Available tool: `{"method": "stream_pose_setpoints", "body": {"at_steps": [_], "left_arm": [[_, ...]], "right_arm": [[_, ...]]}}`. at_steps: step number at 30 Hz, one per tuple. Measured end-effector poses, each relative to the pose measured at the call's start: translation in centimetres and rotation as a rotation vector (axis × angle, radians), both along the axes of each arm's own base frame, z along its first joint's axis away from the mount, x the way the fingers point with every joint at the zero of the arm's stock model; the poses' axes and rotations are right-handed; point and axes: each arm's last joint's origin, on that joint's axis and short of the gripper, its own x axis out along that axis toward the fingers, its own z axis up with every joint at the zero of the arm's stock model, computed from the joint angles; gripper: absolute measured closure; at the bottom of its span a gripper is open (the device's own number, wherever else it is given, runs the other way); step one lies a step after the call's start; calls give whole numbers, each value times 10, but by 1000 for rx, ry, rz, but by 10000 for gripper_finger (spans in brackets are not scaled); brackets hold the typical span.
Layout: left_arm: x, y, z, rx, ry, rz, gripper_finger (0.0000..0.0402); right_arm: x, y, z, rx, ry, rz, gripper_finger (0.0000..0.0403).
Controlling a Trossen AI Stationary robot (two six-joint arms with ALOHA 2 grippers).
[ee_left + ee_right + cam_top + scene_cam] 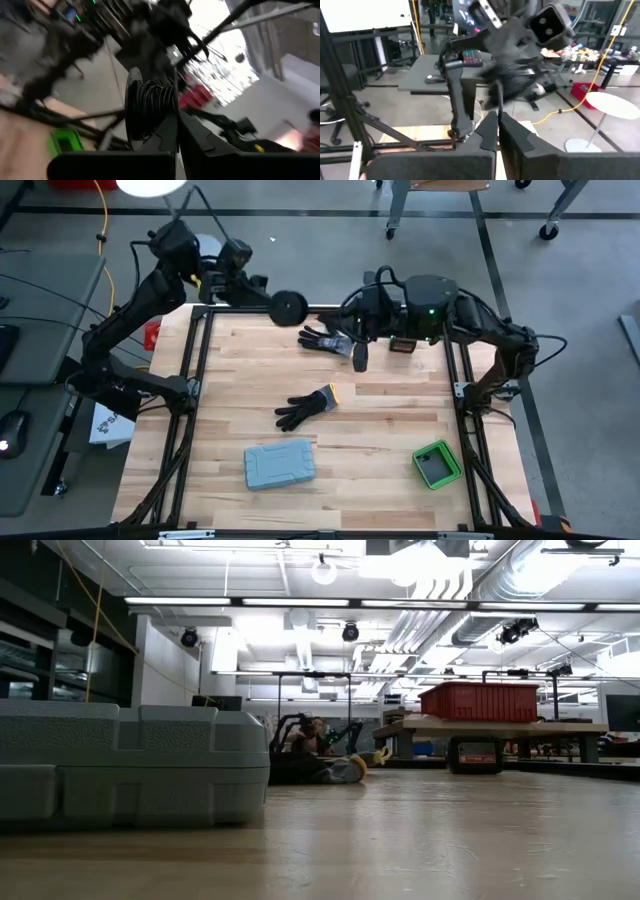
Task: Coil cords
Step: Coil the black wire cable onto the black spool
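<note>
Near the top centre of the high view, my left gripper (272, 302) pinches the coiled cords (289, 305). Right gripper (358, 358) looks closed, empty. Coiling seems finished; next, bring it to the right gripper.

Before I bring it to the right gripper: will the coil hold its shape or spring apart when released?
The coil, pinched by the left gripper, shows tight thin turns, so it is probably light. Wire that thin may spring loose once let go. Seen from above it is round, so on edge it could roll.
</note>
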Motion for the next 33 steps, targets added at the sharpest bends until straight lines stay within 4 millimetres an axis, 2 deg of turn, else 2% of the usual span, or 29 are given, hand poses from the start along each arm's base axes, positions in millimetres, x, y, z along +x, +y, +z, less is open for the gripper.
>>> {"method": "stream_pose_setpoints", "body": {"at_steps": [6, 11, 20, 26, 33], "left_arm": [[13, -11, -5, -55, 53, -145, 400], [36, -17, -12, -78, 67, -215, 400], [79, -31, -13, -98, -64, -357, 400], [91, -36, -10, -76, -207, -404, 400], [89, -35, -4, -1, -389, -308, 400]], "right_arm": [[2, -8, -1, -9, 7, -9, 403], [6, -13, 1, -3, -34, 21, 403], [22, -14, -5, 22, -57, 101, 403], [28, -12, -7, 27, -68, 171, 403], [31, -12, -1, 20, -149, 184, 403]]}}
